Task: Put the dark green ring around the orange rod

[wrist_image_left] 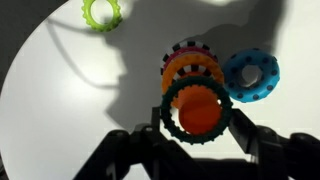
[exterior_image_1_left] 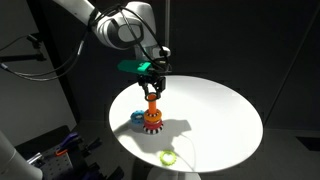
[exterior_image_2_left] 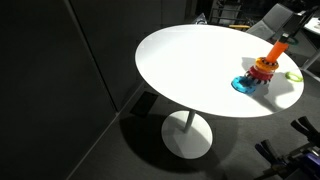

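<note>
My gripper (wrist_image_left: 196, 128) is shut on the dark green ring (wrist_image_left: 170, 112) and holds it flat directly above the orange rod (wrist_image_left: 200, 110), whose top shows through the ring's hole. In an exterior view the gripper (exterior_image_1_left: 152, 78) hovers just over the rod (exterior_image_1_left: 152, 103), which stands upright on its round black-and-white checkered base (exterior_image_1_left: 151, 122) on the white round table (exterior_image_1_left: 215, 115). The rod also shows at the far right in an exterior view (exterior_image_2_left: 272, 52).
A teal-blue ring (wrist_image_left: 250, 74) lies beside the base; it also shows in both exterior views (exterior_image_1_left: 135, 119) (exterior_image_2_left: 243, 84). A yellow-green ring (wrist_image_left: 101, 13) lies apart near the table edge (exterior_image_1_left: 167, 157). Dark surroundings ring the table.
</note>
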